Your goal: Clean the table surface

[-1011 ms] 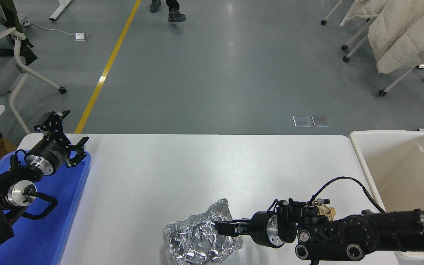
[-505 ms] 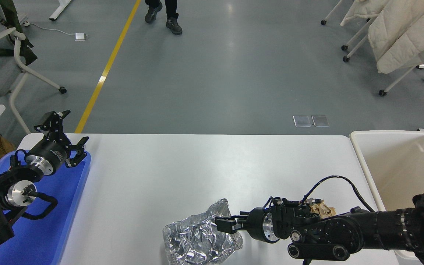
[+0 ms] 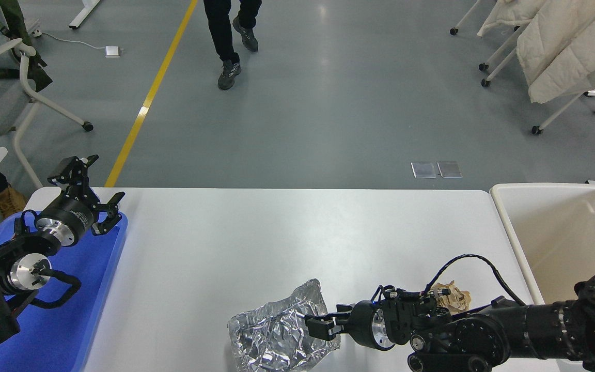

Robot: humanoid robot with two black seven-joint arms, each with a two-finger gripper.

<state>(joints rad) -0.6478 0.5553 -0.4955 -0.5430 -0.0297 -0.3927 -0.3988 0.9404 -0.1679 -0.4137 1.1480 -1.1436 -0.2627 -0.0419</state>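
The white table surface (image 3: 277, 232) fills the middle of the head view. A crumpled sheet of silver foil (image 3: 277, 336) lies on it near the front edge. My right gripper (image 3: 321, 326) comes in low from the right and its tip is at the foil's right edge. A crumpled scrap of brown paper (image 3: 455, 297) lies on the table just behind my right forearm. My left gripper (image 3: 93, 194) is open and empty, parked over the blue tray (image 3: 70, 330) at the lower left.
A cream-white deep bin (image 3: 561, 232) stands against the table's right end. A person's legs (image 3: 230, 41) are on the floor far behind the table. A chair (image 3: 13, 93) stands at the back left and coat racks (image 3: 561, 46) at the back right.
My right arm has lowered and drawn slightly back, the gripper tip staying at the foil's right edge. The foil has not moved. The person has walked closer.
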